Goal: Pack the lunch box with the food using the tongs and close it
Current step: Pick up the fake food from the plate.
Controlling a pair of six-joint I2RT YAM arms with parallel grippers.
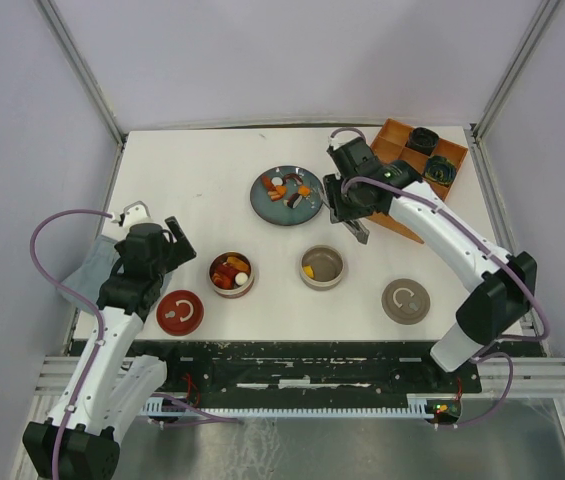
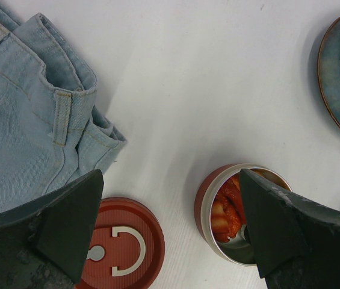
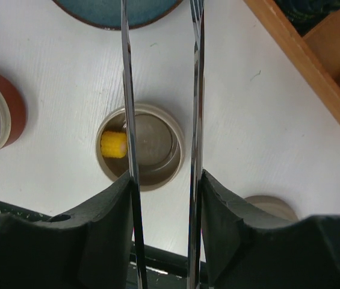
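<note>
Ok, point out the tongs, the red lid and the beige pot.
tongs (image 3: 127,90): right wrist view, left blade.
red lid (image 1: 180,312): top view, its centre.
beige pot (image 3: 154,141): right wrist view, bare floor.

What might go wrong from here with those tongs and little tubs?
1. The right gripper pinches thin tongs; they might twist or slip when squeezed on food.
2. Small food on the plate may drop onto the table before reaching the beige tub.
3. The open left gripper hangs close by the red tub and lid; a careless move might knock them.
</note>
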